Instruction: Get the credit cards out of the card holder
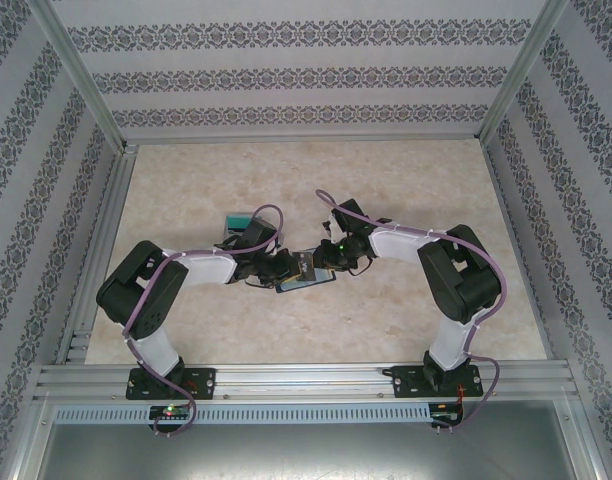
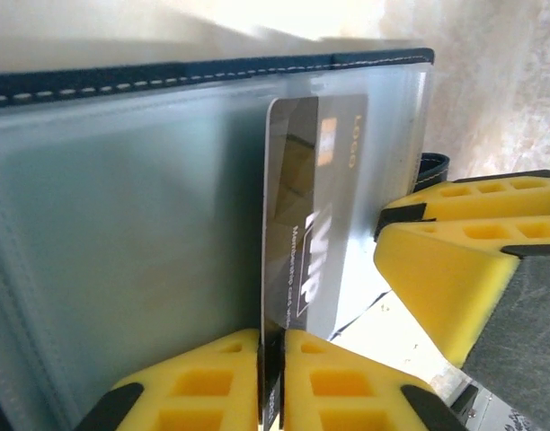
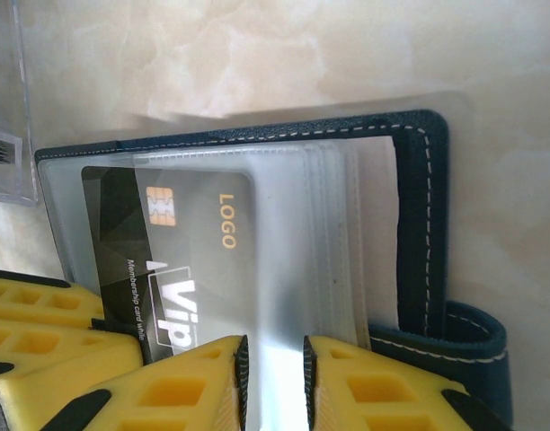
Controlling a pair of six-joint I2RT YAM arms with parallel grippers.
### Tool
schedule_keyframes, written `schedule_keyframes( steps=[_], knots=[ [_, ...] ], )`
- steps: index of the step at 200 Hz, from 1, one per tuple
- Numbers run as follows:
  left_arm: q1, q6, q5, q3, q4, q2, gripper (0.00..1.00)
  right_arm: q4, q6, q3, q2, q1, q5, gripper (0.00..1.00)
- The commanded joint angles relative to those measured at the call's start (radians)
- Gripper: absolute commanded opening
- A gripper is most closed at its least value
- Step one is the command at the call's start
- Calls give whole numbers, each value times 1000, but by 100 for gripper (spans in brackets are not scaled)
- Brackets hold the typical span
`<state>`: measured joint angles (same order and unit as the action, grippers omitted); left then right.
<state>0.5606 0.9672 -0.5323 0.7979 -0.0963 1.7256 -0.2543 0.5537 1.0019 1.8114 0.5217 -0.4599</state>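
1. Card holder [image 1: 304, 272] — lying open mid-table [image 1: 416, 180], between the two arms.
2. Right gripper [image 3: 275, 359] — jaws part open over the holder's clear pocket, probably to anchor it against the pull.
3. Left gripper [image 2: 271, 346] — pressed together on the dark credit card [image 2: 311, 206], which sits partly out of its sleeve, ready to be withdrawn.

The open navy card holder [image 3: 419, 206] lies flat mid-frame; a black VIP card [image 3: 167, 260] sits partly inside its clear pocket.
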Motion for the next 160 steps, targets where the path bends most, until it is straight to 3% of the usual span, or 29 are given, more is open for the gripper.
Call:
schedule_keyframes(
  steps=[1,21,160],
  knots=[
    [-10,-35,3,-12,2,0,10,-22,6,14,29,10,21,27],
    [-11,-52,18,-13,33,-13,5,-20,6,14,30,8,21,27],
    [-43,-51,138,-138,165,-233,5,-19,9,12,20,11,20,27]
  ],
)
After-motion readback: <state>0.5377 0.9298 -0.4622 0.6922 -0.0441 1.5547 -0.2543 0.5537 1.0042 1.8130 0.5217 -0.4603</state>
